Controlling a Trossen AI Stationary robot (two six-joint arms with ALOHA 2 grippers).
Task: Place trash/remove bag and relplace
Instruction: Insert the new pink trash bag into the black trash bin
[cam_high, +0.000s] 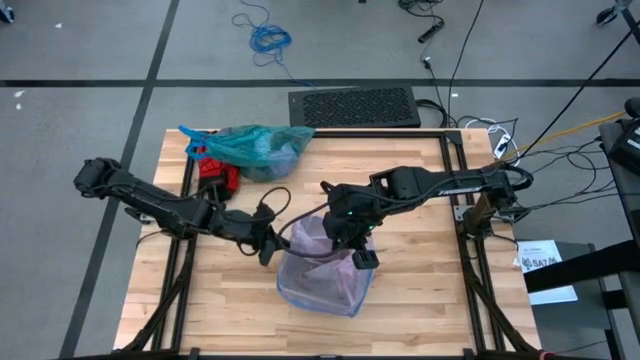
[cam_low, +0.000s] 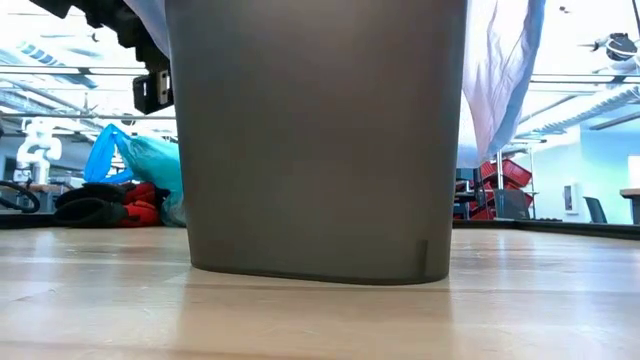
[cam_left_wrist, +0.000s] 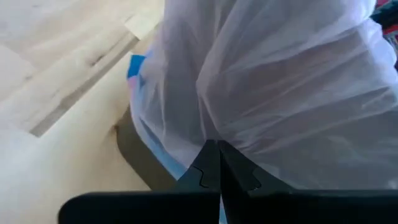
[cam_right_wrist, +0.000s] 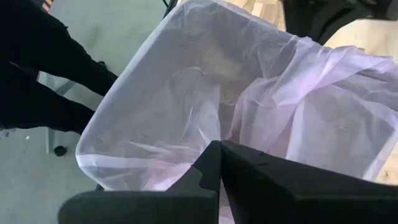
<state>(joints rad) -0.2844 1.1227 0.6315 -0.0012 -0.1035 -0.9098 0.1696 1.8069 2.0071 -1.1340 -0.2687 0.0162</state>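
From above, your right gripper sat over the far rim of the bin, pinched shut on the pale pink liner; your left gripper held that liner's edge just beside the bin. The teal bag lay well beyond both claws at the table's far edge, partly covering a red item.

At table height, the bin blocked nearly everything; only your right claw was out of sight.

Your left wrist showed shut fingers pressed into the pink film; the bin was mostly covered.

Your right wrist showed fingers closed on the liner, its bottom hard to make out.
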